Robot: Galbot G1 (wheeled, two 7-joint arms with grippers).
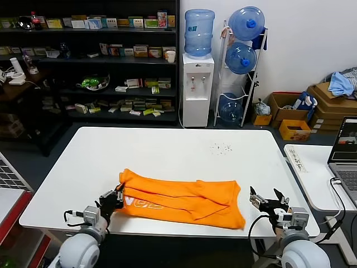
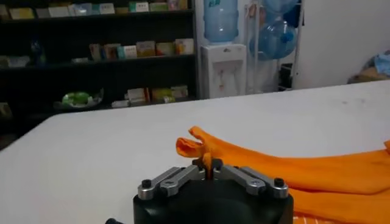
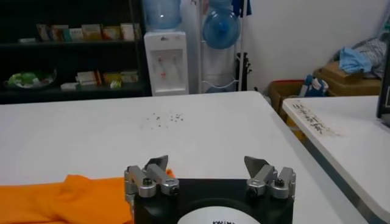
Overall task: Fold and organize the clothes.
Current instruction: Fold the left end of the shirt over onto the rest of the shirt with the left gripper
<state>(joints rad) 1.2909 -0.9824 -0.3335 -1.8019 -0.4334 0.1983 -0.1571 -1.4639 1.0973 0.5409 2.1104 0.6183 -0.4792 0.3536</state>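
The orange T-shirt (image 1: 184, 198) lies folded into a long band across the near half of the white table (image 1: 167, 151), white lettering showing near its left end. My left gripper (image 1: 114, 199) is shut on the shirt's left edge; in the left wrist view the fabric (image 2: 317, 173) is pinched between the closed fingers (image 2: 207, 165). My right gripper (image 1: 266, 200) is open and empty, just right of the shirt's right end, near the table's front edge. In the right wrist view its fingers (image 3: 158, 165) stand wide apart, with the shirt's corner (image 3: 67, 198) beside them.
Small dark specks (image 1: 221, 148) lie on the table's far right. A second white table with a laptop (image 1: 346, 151) stands at the right. Shelves (image 1: 89, 61), a water dispenser (image 1: 198, 67) and cardboard boxes (image 1: 290, 114) stand behind.
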